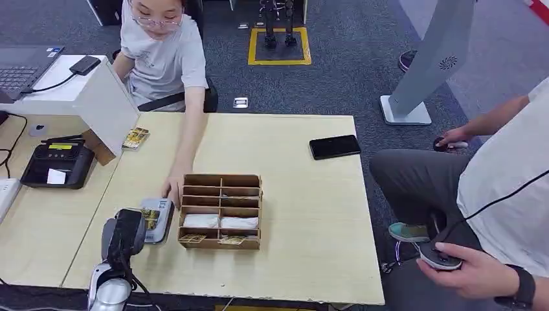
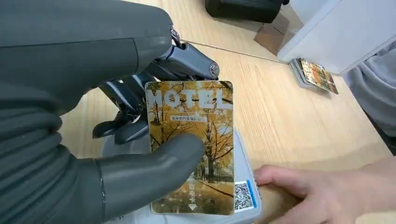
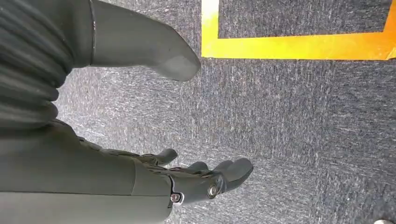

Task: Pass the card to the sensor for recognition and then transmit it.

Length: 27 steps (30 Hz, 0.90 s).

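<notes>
The left robot hand (image 2: 140,140) grasps the card (image 2: 191,144) flat over the sensor (image 1: 157,220) at the worktop's (image 1: 311,214) 8 o'clock, so recognition appears underway and handover remains, while the right robot hand (image 3: 187,172) hangs released over the floor.

Ahead of me on the pale table (image 1: 304,214) sits a wooden organizer (image 1: 221,210) with white packets in one row. A black phone (image 1: 334,146) lies near the far edge. A person's hand (image 1: 172,190) rests just beside the organizer. A black terminal (image 1: 57,164) sits on the side desk, near a laptop (image 1: 22,69).
</notes>
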Motion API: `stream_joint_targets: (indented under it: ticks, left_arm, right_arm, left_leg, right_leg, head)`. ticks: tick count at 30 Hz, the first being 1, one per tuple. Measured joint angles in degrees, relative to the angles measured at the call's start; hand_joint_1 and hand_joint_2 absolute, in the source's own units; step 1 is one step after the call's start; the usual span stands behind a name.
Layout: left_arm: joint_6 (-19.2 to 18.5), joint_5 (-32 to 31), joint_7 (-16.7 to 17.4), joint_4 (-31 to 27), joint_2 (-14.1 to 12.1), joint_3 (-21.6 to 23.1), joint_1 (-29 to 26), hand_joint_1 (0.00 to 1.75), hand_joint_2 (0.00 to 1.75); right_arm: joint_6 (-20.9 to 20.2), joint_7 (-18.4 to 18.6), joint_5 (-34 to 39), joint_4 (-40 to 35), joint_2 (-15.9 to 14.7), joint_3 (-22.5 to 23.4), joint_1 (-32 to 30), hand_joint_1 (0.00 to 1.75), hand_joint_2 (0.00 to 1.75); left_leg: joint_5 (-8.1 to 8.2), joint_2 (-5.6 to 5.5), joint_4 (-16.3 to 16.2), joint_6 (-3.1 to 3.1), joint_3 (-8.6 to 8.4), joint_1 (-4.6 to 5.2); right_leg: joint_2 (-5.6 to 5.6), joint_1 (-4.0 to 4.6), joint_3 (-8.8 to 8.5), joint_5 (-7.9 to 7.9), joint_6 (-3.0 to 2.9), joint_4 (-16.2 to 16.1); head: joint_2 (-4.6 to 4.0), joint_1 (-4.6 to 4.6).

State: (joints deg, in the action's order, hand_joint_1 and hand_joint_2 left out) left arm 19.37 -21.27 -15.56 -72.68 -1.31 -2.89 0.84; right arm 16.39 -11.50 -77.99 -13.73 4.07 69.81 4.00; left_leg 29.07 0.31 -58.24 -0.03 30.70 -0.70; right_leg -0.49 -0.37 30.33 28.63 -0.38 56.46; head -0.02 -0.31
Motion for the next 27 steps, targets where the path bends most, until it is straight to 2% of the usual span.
stream_joint_targets:
  ticks: [19, 27]
  left_arm:
    - [2.38, -3.02, 0.0, 1.42, 0.31, -0.04, 0.31, 1.75, 1.75]
    - [5.95, -7.04, 0.02, 2.69, 1.2, -0.59, 0.28, 1.75, 1.75]
  right_arm:
    - [-0.15, 0.0, -0.66, 0.0, 0.0, -0.02, -0.01, 0.0, 1.75]
    - [-0.15, -0.04, -1.36, 0.0, 0.09, -0.02, -0.01, 0.0, 1.75]
  left_leg:
    - [0.0, 0.0, 0.0, 0.0, 0.0, 0.0]
    - [0.0, 0.0, 0.0, 0.0, 0.0, 0.0]
  right_leg:
    - [0.0, 0.0, -0.01, 0.0, 0.0, 0.0]
    - [0.0, 0.0, -0.02, 0.0, 0.0, 0.0]
  head:
    - [0.0, 0.0]
    - [0.0, 0.0]
